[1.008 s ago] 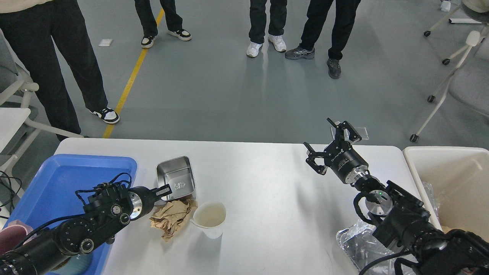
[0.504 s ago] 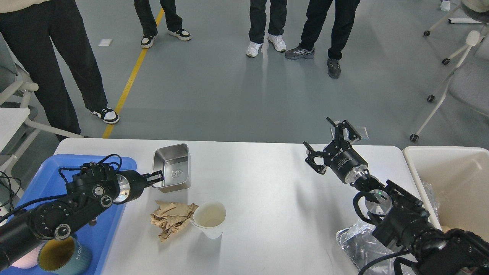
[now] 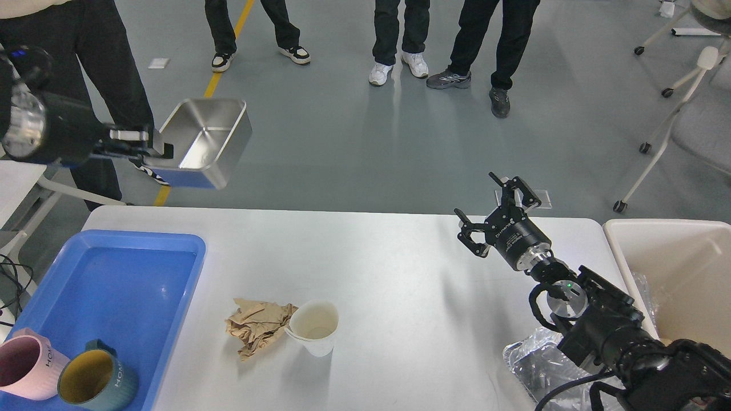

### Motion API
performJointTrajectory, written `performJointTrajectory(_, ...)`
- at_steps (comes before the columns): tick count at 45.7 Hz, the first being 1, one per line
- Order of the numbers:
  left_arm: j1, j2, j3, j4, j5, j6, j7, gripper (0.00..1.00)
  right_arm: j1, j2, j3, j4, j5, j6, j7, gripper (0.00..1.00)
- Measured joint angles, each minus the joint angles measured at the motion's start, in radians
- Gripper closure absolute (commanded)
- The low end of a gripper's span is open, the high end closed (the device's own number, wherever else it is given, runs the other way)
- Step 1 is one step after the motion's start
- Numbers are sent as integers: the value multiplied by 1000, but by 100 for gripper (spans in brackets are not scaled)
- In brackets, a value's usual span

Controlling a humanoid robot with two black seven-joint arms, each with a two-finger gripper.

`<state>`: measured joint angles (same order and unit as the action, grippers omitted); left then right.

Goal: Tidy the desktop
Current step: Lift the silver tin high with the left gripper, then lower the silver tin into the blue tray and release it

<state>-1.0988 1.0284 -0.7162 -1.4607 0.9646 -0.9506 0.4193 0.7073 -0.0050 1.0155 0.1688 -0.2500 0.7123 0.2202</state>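
The white desktop fills the lower view. My left gripper is raised high at the upper left, shut on the rim of a steel rectangular tin that hangs tilted in the air above the blue tray's far end. A crumpled brown paper and a white paper cup lie side by side, touching, left of the desktop's middle. My right gripper is open and empty above the desktop's far right part.
A blue tray at the left holds a pink mug and a teal mug. A beige bin stands at the right. Crinkled clear plastic lies under my right arm. People stand beyond the far edge.
My left gripper has lifted the steel tin off the desktop, up and to the left, high into the air. The two mugs in the tray are uncovered. The right arm barely moved.
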Motion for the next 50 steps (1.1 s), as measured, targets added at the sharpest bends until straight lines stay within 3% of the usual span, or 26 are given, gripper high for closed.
performJointTrajectory(11, -69, 44, 7, 5, -27, -9, 1, 100, 3, 2, 0, 0, -5, -1, 0, 0)
performJointTrajectory(17, -6, 70, 19, 81, 9, -9, -13, 100, 4, 1, 0, 1, -22, -1, -1, 0)
performJointTrajectory(19, 38, 74, 19, 148, 39, -9, -37, 100, 4, 0, 0, 1, -23, -1, -1, 0)
performJointTrajectory(22, 95, 74, 15, 268, 99, -9, -110, 100, 4, -1, 0, 1, -25, -1, -1, 0)
performJointTrajectory(25, 136, 72, 17, 390, 181, 10, -210, 100, 4, -2, 0, 2, -26, -1, -1, 0)
performJointTrajectory(30, 213, 55, 42, 567, 323, 104, -395, 100, 5, -1, 0, 2, -26, -1, -1, 0)
performJointTrajectory(31, 235, 44, 54, 618, 360, 141, -448, 100, 4, -1, 0, 2, -26, -1, -1, 0)
performJointTrajectory(33, 255, 23, 72, 680, 392, 185, -500, 100, 2, 0, 0, 2, -26, -1, -1, 0)
performJointTrajectory(44, 273, -177, 298, 1008, 403, 399, -681, 100, -7, 6, 0, 2, -26, -1, 1, 0)
performJointTrajectory(50, 276, -270, 399, 1108, 348, 470, -718, 100, -10, 4, 0, 2, -26, -1, 1, 0)
